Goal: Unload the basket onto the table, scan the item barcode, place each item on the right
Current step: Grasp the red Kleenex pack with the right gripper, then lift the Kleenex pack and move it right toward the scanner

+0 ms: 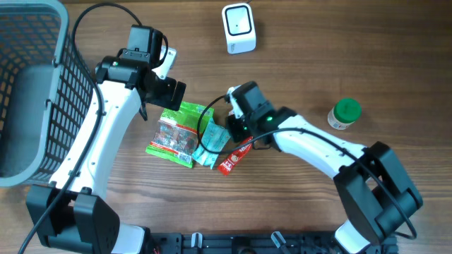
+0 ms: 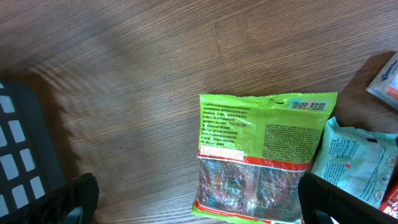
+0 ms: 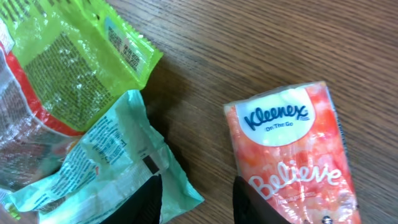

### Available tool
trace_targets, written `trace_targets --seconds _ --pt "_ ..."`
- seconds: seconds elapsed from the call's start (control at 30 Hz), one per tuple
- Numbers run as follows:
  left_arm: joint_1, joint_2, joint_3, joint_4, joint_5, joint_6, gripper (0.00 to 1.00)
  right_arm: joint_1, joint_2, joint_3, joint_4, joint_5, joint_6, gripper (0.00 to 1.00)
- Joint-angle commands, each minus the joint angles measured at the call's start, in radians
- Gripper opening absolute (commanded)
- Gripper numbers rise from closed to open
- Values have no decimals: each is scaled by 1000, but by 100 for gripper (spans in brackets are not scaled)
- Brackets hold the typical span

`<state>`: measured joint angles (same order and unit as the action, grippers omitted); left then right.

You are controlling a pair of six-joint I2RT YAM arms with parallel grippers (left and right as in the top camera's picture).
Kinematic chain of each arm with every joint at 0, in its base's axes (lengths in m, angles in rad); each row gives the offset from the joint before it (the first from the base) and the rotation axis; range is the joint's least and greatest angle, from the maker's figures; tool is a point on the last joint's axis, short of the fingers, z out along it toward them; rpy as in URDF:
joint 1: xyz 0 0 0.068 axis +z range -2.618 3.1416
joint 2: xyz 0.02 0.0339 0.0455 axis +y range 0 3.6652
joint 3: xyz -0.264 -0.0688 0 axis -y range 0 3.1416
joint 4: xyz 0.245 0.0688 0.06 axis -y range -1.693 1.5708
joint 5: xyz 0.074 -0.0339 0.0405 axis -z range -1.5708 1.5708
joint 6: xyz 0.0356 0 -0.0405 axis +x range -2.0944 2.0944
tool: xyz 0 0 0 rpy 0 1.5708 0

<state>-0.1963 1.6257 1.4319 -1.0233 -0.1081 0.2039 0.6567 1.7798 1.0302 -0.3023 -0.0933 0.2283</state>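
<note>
Green snack bag, mint packet and Kleenex pack lie bunched apart from the scanner, left tool and right tool released above, probably to pick one.

- Soft, even light from overhead; the wooden table looks bright, with no harsh glare.
- Left wrist view: a broad, faint shadow crosses the wood at upper left.
- The green packet shows mild sheen; its small print is soft.

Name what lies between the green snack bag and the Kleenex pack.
The pale teal packet, touching the green snack bag; bare wood separates it from the Kleenex pack. Right wrist view shows it.
</note>
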Motion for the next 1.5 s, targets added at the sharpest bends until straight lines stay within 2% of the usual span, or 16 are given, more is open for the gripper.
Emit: trace_targets --seconds 0.0,0.2,0.67,0.77,0.83,0.97,1.03,1.13,1.23,1.33,1.47 --pt "-2 -4 10 3 -9 8 100 37 17 26 0 208 -32 38" --pt "-2 -4 10 3 -9 9 100 47 17 26 -19 304 -98 37" --pt "-2 -4 10 3 -9 9 100 47 113 24 5 330 -123 34" --pt "-2 -4 10 3 -9 8 100 46 122 24 4 386 -124 19" --pt "-2 -4 10 3 -9 9 100 47 118 24 -2 384 -120 6" --pt "-2 -4 10 3 -9 9 100 35 68 24 -48 383 -55 4" --pt "-2 -4 10 3 -9 9 100 16 -16 24 -64 332 -45 4" --pt "-2 -4 10 3 -9 8 100 -48 -200 24 -105 134 -34 4" --pt "-2 -4 10 3 -9 9 100 -208 -334 24 -238 -127 11 4" --pt "-2 -4 10 3 -9 9 100 -355 -322 10 -313 -360 -24 4" --pt "-2 -4 10 3 -9 9 100 -476 -227 -34 -291 -643 -65 4"
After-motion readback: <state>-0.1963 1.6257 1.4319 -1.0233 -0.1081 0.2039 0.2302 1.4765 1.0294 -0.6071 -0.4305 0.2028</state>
